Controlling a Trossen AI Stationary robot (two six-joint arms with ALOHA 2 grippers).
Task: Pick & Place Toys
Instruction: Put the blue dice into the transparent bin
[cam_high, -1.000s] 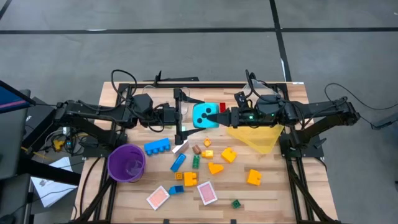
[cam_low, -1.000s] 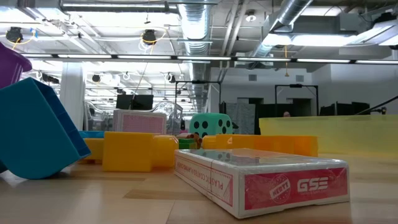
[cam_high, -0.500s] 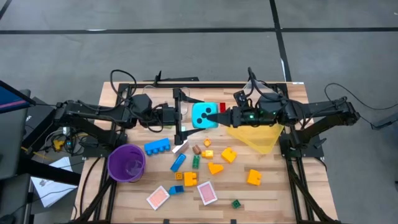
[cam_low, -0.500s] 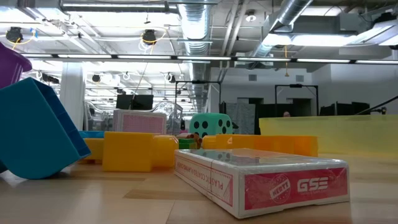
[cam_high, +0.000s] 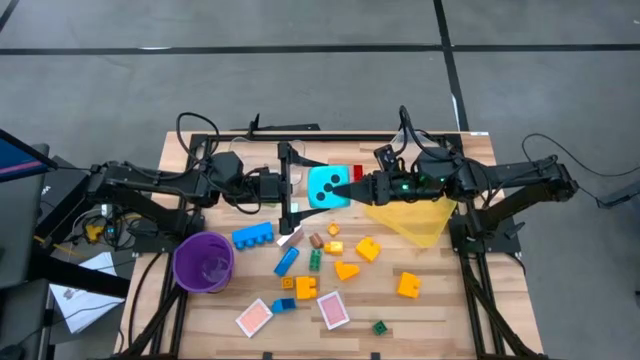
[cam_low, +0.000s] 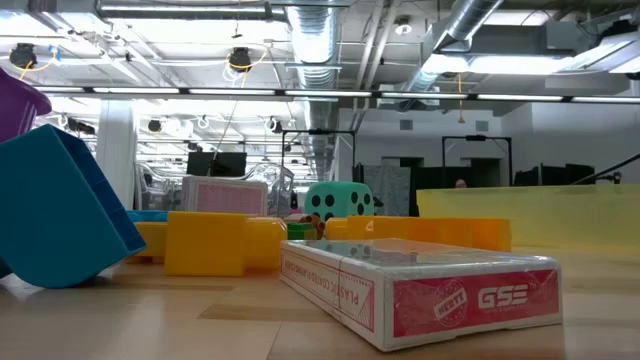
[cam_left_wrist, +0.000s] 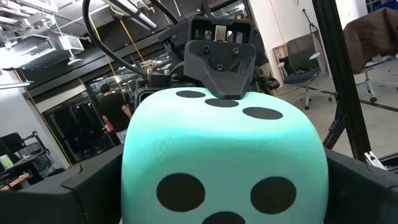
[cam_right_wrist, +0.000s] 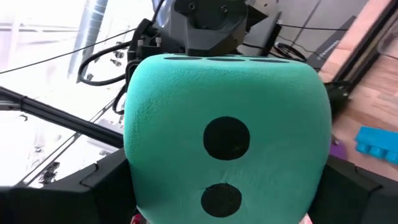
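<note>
The cyan die (cam_high: 324, 186) sits toward the far middle of the bench (cam_high: 440, 310), held up between the two arms. Both wrist views are filled by its dotted faces. The right gripper (cam_high: 345, 188) has its fingers spread on either side of the die and is grasping it from the right. The left gripper (cam_high: 291, 190) comes in from the left with its jaws spread wide, its fingers flanking the die's other end; whether they press on it cannot be told.

A small red brick (cam_high: 358, 173) lies just right of the die, on the far side of the right gripper. The yellow bin (cam_high: 412, 219) lies tipped on the bench below the right arm. Nearer the front, bricks are scattered: a blue brick (cam_high: 254, 235) left of centre, yellow bricks (cam_high: 367, 249) in the middle and one more yellow brick (cam_high: 408, 286) to the right. Two pink cards (cam_high: 332, 309) lie near the front edge. The purple cup (cam_high: 204, 262) stands at the left.
</note>
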